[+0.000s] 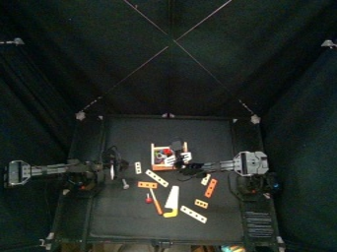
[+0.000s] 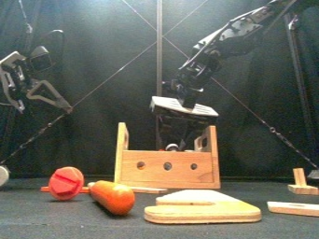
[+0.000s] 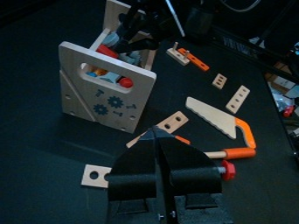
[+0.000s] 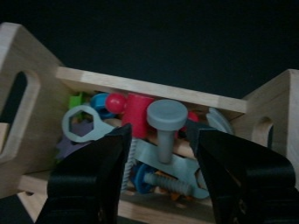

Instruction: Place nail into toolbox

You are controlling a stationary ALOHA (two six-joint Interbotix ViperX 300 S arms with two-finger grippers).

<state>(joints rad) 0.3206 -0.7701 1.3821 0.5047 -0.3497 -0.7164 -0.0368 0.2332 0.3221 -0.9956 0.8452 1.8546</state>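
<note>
The toolbox (image 1: 165,155) is a pale wooden box with two tall end walls, standing mid-table; it also shows in the front view (image 2: 169,166) and the left wrist view (image 3: 107,83). It holds several coloured parts. My right gripper (image 4: 163,133) hangs just over its open top (image 2: 184,114) with jaws apart. A grey nail (image 4: 163,122) lies between the jaws, head up, among the parts inside the box (image 4: 35,70). My left gripper (image 3: 160,142) is shut and empty, resting left of the toolbox (image 1: 116,169).
A wooden saw with an orange handle (image 1: 168,202) (image 3: 219,120) lies in front of the toolbox. Orange-and-white strips (image 1: 195,213) and small blocks (image 3: 96,178) are scattered nearby. A red part (image 2: 65,181) and an orange one (image 2: 112,196) lie at the front edge.
</note>
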